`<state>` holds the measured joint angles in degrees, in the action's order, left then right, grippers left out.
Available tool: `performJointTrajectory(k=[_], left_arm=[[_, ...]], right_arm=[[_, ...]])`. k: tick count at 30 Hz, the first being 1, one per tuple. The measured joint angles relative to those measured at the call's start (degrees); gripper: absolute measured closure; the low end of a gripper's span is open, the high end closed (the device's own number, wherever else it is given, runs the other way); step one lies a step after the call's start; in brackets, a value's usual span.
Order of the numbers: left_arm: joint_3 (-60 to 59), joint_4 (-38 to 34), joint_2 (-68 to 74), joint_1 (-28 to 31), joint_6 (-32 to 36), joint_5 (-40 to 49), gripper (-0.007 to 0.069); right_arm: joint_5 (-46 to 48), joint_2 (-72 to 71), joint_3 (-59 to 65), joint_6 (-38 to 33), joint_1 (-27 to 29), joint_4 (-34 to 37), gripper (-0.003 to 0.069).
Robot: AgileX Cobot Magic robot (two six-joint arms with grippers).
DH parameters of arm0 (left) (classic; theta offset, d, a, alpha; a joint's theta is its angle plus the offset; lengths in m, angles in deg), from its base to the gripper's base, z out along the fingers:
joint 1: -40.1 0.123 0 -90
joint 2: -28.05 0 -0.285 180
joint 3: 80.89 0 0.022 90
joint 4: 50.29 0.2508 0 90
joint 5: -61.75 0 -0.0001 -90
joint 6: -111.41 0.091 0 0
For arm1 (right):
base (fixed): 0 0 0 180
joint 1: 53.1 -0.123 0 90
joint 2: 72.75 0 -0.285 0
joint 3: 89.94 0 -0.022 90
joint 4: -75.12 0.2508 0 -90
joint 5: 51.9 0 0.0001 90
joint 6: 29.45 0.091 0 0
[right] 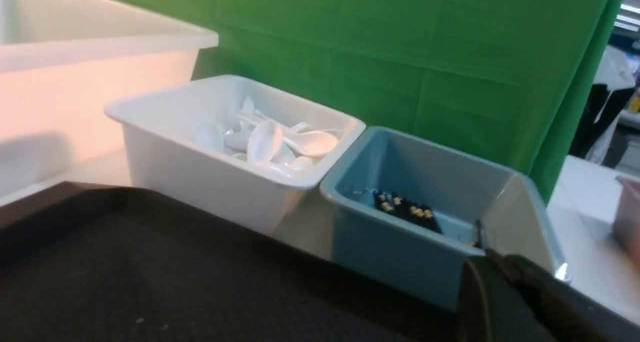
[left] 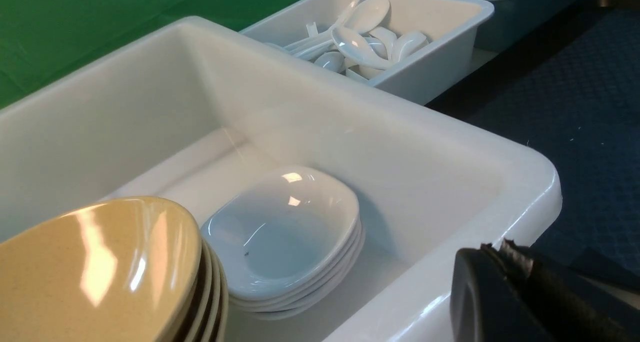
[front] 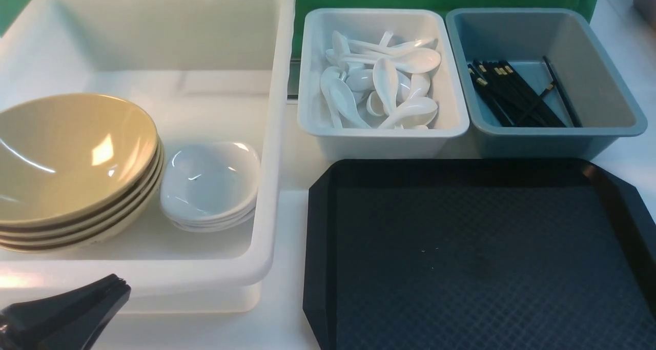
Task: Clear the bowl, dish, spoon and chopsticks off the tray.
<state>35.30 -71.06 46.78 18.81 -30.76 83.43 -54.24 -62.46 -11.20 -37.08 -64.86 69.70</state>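
Note:
The black tray (front: 476,268) lies at the front right with nothing on its textured surface. A stack of several tan bowls (front: 72,155) and a stack of white dishes (front: 210,181) sit inside the large white bin (front: 279,109). White spoons (front: 384,83) fill the small white bin (front: 307,73). Black chopsticks (front: 517,94) lie in the blue-grey bin (front: 615,83). My left gripper (front: 120,283) is shut and empty, just outside the large bin's near wall. My right gripper (right: 487,254) is shut and empty, well short of the blue-grey bin; it is outside the front view.
The three bins stand in a row behind and left of the tray, against a green backdrop (right: 400,46). White tabletop (front: 289,268) shows between the large bin and the tray. A pinkish container (right: 630,212) stands at the far right.

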Motion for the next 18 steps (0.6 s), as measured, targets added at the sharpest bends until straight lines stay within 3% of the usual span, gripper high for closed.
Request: performJointTrajectory(k=[8,18], left_arm=[[-0.1,0.0,0.0,0.0,0.0,0.2,0.0639],[-0.1,0.0,0.0,0.0,0.0,0.2,0.0639]], right_arm=[[4.6,-3.1,0.1,0.2,15.4,4.1,0.0624],[20.8,-3.1,0.1,0.7,18.2,4.6,0.0624]])
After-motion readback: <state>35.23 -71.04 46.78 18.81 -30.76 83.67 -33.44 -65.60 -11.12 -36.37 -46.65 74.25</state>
